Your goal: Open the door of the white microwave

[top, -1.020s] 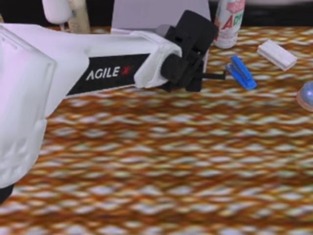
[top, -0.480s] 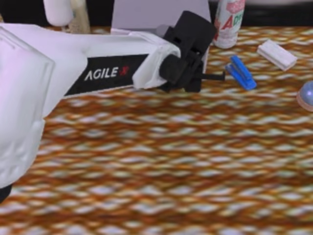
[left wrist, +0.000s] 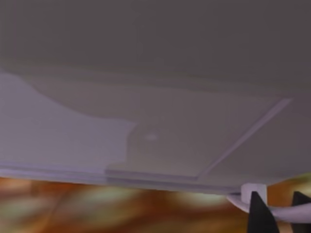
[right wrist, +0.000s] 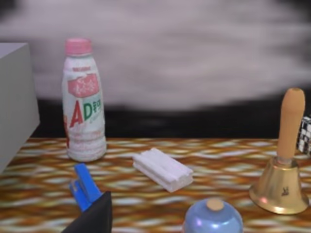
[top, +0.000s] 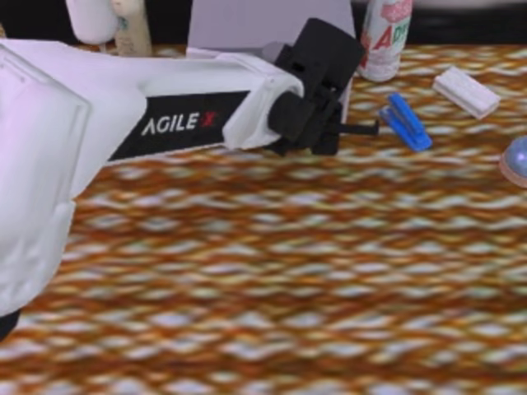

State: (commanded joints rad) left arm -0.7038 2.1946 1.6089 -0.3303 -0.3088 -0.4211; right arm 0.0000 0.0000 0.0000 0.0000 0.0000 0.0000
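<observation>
Nothing has shifted since a second ago. Over the bench (top: 288, 271), my left end effector (top: 317, 136) sits at the door (left wrist: 160, 131) of the microwave (top: 247, 25) at the far edge; whether it grips, I cannot tell.

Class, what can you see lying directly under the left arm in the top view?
Only the patterned table shows under the left arm. The microwave lies beyond its gripper, partly covered.
</observation>
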